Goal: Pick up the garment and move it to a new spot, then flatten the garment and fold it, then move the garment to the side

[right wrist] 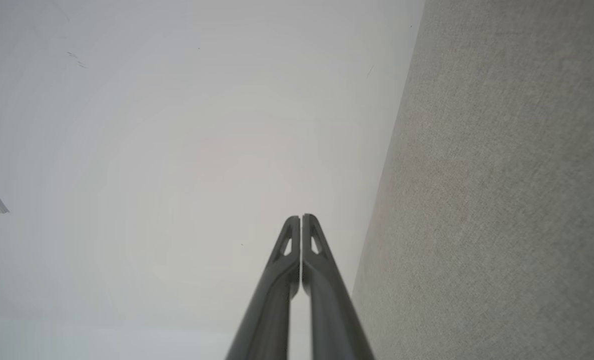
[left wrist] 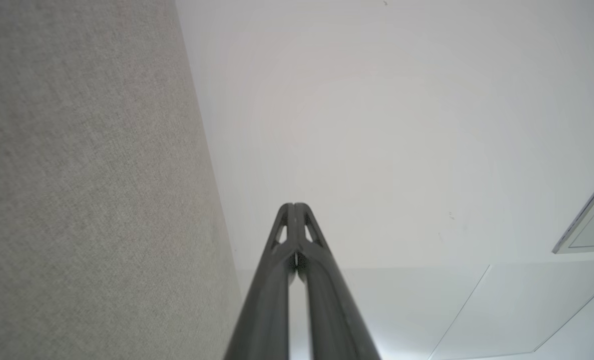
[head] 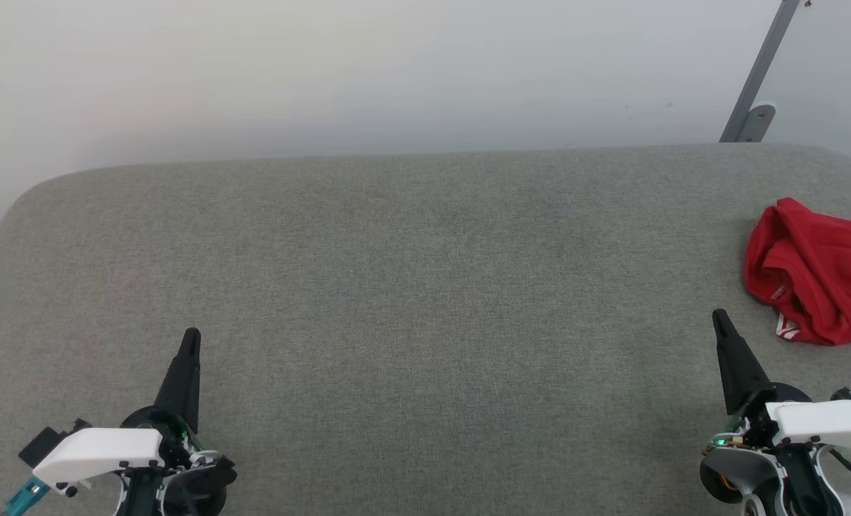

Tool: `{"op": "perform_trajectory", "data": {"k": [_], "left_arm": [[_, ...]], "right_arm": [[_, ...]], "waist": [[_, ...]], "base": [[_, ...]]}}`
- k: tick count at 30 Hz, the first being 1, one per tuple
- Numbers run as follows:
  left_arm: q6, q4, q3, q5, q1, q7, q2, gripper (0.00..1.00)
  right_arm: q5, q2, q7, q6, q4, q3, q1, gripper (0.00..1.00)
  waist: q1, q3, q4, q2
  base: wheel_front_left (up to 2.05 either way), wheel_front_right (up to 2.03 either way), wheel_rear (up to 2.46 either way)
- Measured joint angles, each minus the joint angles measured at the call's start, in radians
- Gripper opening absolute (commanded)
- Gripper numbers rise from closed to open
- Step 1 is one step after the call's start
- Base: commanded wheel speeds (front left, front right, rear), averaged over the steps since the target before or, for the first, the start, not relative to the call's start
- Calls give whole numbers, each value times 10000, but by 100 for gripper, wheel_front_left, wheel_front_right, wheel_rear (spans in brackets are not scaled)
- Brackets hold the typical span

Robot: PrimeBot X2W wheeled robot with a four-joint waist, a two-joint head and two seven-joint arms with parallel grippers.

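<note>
The garment (head: 819,276) lies bunched, seemingly not folded, at the right edge, while the left gripper (head: 191,337) and right gripper (head: 719,317) hover above the table, pinched together and empty, likely parked.

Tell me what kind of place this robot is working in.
Probably an indoor lab or test room set up for cloth handling: a broad grey fabric-covered table with rounded corners, a bare white wall behind it, and a crumpled red garment lying near the table's right edge.
</note>
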Motion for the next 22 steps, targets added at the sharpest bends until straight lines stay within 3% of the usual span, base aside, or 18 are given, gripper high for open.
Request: {"op": "perform_trajectory", "data": {"k": [22], "left_arm": [[0,0,13,10,0,10,-8,0]], "right_arm": [[0,0,0,0,0,2,0,0]], "waist": [[0,0,0,0]], "base": [[0,0,0]]}}
